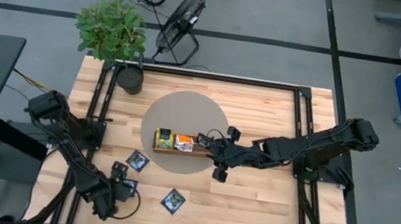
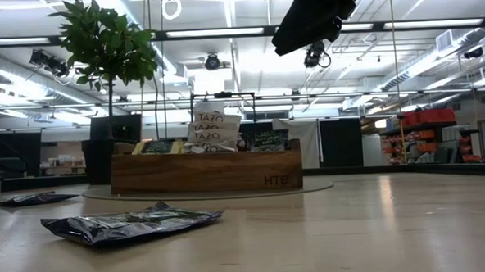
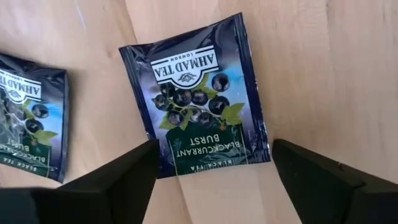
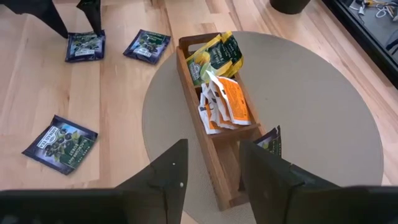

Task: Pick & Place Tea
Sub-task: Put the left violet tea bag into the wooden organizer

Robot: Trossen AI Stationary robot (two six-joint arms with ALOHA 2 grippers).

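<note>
Hovering over the near-left part of the table [image 1: 250, 205], the left gripper [image 1: 123, 190] is hanging directly above a dark navy sachet [image 3: 198, 96]. Its fingers [image 3: 118, 180] are standing wide apart, one on each side of the packet's printed bottom edge, and they are holding nothing. In the left wrist view the packet is lying flat on the wood, slightly askew to the line between the fingers, so the coming move is, in my judgement, a straight descent with little turning needed. A second navy sachet [image 3: 28, 121] is lying just beside it on the left, and a third [image 1: 174, 199] is lying to the right.

The wooden tray [image 1: 179, 149] is sitting on the round grey mat [image 1: 185, 110] at mid-table, already carrying yellow-green sachets [image 4: 214, 57] and orange-and-white sachets [image 4: 225, 106]. The left arm is clearly the nearer one to the loose packets.

The right gripper [image 1: 219, 162] is waiting above the tray's right end, its fingers partly apart and empty, with another navy packet [image 4: 270, 141] leaning against the tray's side beneath it.
</note>
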